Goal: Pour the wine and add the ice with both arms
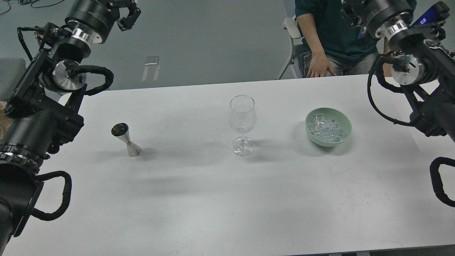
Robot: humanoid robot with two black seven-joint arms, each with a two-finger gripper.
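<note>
A clear stemmed wine glass [242, 117] stands upright at the middle of the white table [213, 199]. To its left a steel jigger [126, 139] stands slightly tilted. No wine is in view, and the jigger's inside is too dark to read. On the right, ice [326, 128] lies piled as clear cubes in a pale green bowl [319, 139]. My left gripper [128, 16] hangs high at the top left, far above and behind the jigger; its fingers cannot be told apart. My right gripper [350, 12] is raised at the top right, cut by the frame edge, holding nothing I can see.
A person in a teal shirt [330, 28] sits behind the table's far right edge, one hand [320, 67] resting there, next to a white chair [293, 32]. Black cable loops hang off both arms near the table's sides.
</note>
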